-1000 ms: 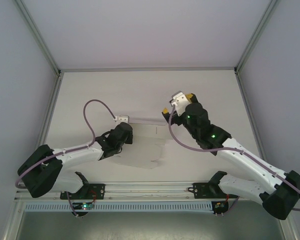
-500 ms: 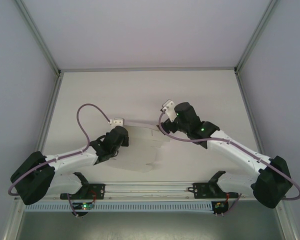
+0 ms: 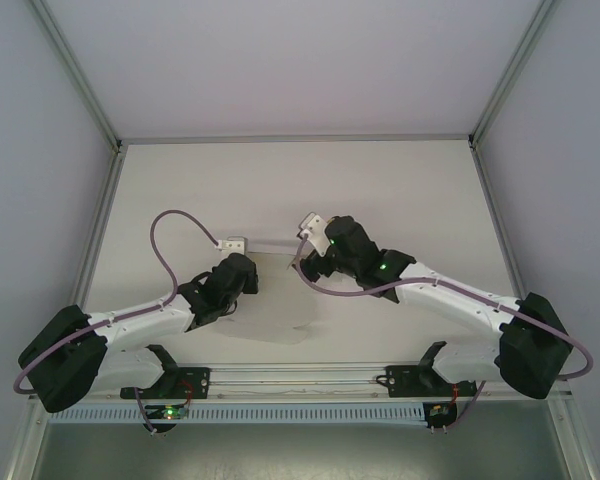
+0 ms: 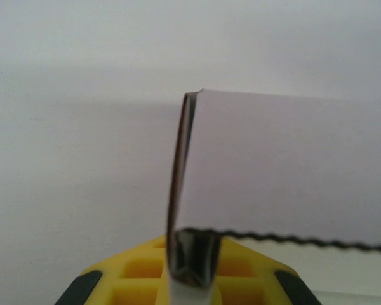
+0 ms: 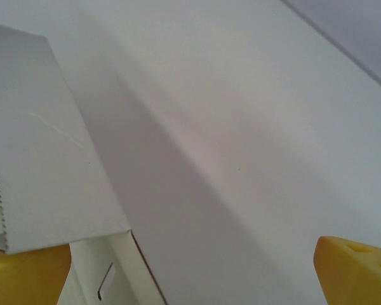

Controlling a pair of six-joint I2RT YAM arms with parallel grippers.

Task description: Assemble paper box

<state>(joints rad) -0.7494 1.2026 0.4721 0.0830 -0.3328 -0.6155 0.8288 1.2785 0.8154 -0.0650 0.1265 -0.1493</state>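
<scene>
The box (image 3: 280,305) is barely begun. From above it reads as a mostly flat white sheet on the counter (image 3: 400,190), lying between the two arms, with no closed walls or box shape visible.

The left fingers (image 4: 247,273) are clamped shut on the edge of one flap (image 4: 286,165) at the sheet's left side. That flap stands up from the counter, so one fold looks under way.

The right fingers (image 5: 352,270) are spread wide and hold nothing, near the sheet's far right corner. In the right wrist view a saw-edged panel (image 5: 44,159) sits beside one finger, with a small slot (image 5: 105,279) cut in the board below it.

By my judgement nearly everything remains: raising the other sides, creasing them square and tucking tabs into slots.
</scene>
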